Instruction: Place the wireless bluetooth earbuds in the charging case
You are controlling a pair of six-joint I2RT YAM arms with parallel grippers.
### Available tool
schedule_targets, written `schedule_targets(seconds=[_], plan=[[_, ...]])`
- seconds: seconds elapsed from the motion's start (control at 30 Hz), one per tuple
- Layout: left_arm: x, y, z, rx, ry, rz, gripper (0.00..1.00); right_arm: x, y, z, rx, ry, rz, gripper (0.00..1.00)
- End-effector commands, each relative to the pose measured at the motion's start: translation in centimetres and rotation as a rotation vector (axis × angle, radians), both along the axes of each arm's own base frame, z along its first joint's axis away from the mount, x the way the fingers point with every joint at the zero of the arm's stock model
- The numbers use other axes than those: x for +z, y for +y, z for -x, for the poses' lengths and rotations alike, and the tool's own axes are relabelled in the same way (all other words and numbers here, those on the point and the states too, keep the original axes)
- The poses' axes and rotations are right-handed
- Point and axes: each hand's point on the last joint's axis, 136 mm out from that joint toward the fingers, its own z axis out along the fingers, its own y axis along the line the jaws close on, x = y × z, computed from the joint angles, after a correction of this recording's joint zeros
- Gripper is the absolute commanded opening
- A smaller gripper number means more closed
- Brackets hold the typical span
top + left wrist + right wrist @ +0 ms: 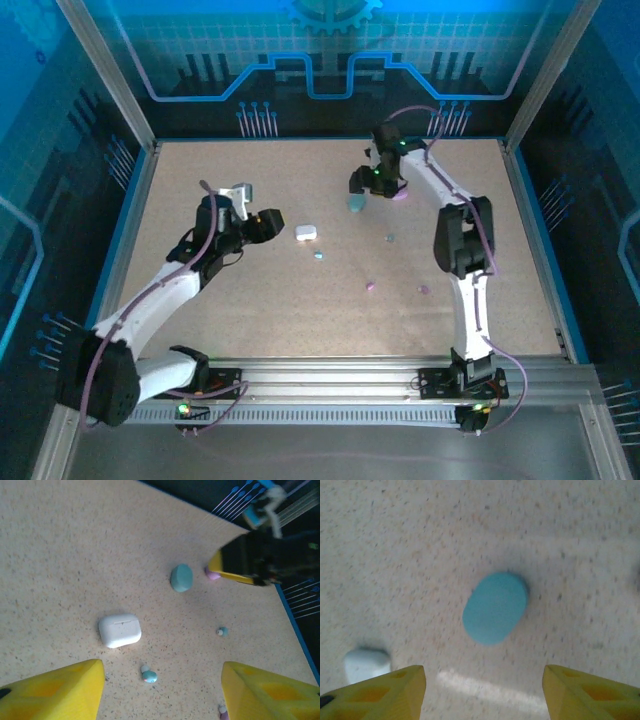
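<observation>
— Where are the earbuds?
— Loose on the table (250,300). The left wrist view shows a teal earbud (148,675) near the shut white case (120,630), pale end toward it, just ahead of the left gripper (162,667), spread and empty.
— And the right?
— The right gripper (484,669) is spread over the shut teal case (495,608), which lies slantwise. The top view adds a purple earbud (369,286).

The desk (250,300) has a pale beige, speckled top bordered by a thin blue edging (126,225). Slanted aluminium posts (105,70) frame a bright blue back wall (200,40) printed with a grid, circuit-like lines and a gear (332,12). The side walls (40,150) are darker blue. A ribbed metal rail (330,375) runs along the near edge.
</observation>
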Motion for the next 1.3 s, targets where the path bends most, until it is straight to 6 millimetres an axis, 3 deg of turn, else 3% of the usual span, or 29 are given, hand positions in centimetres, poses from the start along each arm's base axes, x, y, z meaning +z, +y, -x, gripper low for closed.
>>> schedule_targets(seconds=[0.0,0.2,0.43,0.9,1.27], plan=[[1.6,0.7,0.5,0.002,-0.104,-0.033,0.65,-2.5,-0.4,-0.2,0.043,0.058,0.129,0.63],[2.8,0.7,1.3,-0.016,-0.147,-0.032,0.66,-4.9,-0.2,-3.0,0.071,0.019,0.198,0.6],[3.1,0.4,1.5,-0.034,-0.146,-0.02,0.66,-7.3,0.0,-3.9,0.105,0.016,0.221,0.6],[3.4,-0.1,1.5,-0.048,-0.138,0.021,0.66,-5.9,0.6,-0.1,0.139,0.1,0.182,0.56],[3.4,-0.3,1.7,-0.057,-0.134,0.035,0.66,-5.9,0.2,1.5,0.033,0.158,0.237,0.71]])
